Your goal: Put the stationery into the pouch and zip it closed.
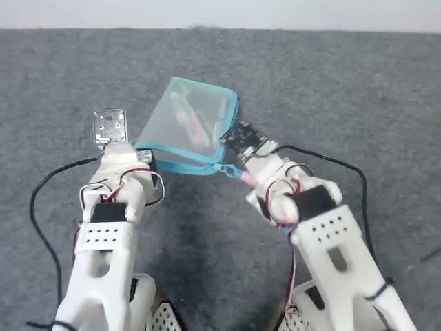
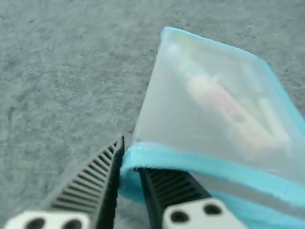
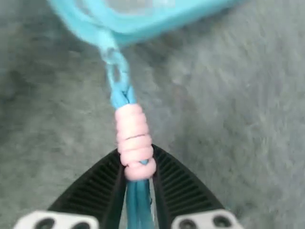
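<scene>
A translucent pouch (image 1: 189, 127) with a turquoise zip border lies on the grey carpet (image 1: 289, 83), with coloured stationery (image 1: 196, 124) inside it. My left gripper (image 2: 128, 164) is shut on the pouch's turquoise corner (image 2: 143, 160), at the zip's left end (image 1: 146, 160) in the high view. My right gripper (image 3: 138, 174) is shut on the zip pull cord, at its pink beaded part (image 3: 133, 143). The cord runs from the pouch's right corner (image 1: 224, 167) to that gripper (image 1: 248, 181). The pouch (image 2: 219, 105) shows pink and yellow items through its side.
Grey carpet covers the whole table. Black cables (image 1: 41, 207) trail beside each arm. Open carpet lies behind the pouch and to both sides.
</scene>
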{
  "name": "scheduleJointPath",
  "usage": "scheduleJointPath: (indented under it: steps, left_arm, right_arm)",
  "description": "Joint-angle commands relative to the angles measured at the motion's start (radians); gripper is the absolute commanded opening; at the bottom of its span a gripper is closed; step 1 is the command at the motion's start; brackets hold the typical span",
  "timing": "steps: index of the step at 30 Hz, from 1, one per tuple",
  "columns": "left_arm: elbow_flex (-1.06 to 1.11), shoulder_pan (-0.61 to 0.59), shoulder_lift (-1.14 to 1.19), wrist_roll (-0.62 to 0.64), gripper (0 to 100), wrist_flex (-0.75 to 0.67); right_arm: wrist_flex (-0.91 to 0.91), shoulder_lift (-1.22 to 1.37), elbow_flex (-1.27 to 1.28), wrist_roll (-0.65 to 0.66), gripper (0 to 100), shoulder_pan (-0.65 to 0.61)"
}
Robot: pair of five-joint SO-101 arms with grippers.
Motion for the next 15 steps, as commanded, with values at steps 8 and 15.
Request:
scheduleJointPath:
  steps: [8,15]
  left_arm:
    - [-0.019,0.13,-0.002,-0.006,1,-0.028]
    - [-0.021,0.129,-0.002,-0.006,1,-0.028]
  right_arm:
    - [-0.099,0.147,0.029,-0.023,23.6,-0.111]
    - [-0.117,0.148,0.035,-0.029,23.8,-0.102]
